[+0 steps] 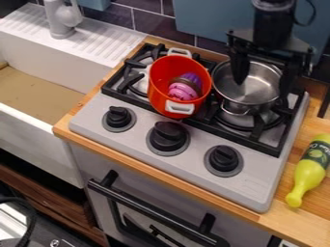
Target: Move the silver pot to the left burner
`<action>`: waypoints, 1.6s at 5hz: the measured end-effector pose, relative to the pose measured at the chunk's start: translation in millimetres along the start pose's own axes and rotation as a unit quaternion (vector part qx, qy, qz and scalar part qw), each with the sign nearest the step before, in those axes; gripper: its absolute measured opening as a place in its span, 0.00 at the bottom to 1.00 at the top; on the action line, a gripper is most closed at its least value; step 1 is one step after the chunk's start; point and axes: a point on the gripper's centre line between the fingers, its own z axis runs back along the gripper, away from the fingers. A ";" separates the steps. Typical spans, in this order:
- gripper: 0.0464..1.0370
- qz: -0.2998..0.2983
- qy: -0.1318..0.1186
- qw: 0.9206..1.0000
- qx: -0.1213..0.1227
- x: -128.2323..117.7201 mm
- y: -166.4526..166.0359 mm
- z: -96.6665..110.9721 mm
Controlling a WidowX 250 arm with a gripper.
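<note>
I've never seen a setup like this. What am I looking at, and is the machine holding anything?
There is one picture, from a fixed camera looking down at a slant on a toy kitchen. The black machine at top right is a robot arm; its hand, the gripper, has two open fingers at the silver pot on the stove. It doesn't appear to be gripping anything. Left of that pot stands a red pot with a toy cupcake inside. A yellow-green bottle lies on the wooden counter.
</note>
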 end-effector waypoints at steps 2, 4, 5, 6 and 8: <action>0.97 -0.036 -0.025 0.999 -0.010 7.9 -12.2 -14.2; 0.85 -0.032 -0.018 0.999 0.014 7.3 -14.9 -34.5; 0.55 -0.026 -0.022 0.999 0.012 8.8 -16.6 -37.3; 0.26 -0.022 -0.017 1.000 0.006 7.5 -18.3 -37.1; 0.03 -0.009 -0.024 1.000 0.003 9.5 -27.7 -34.6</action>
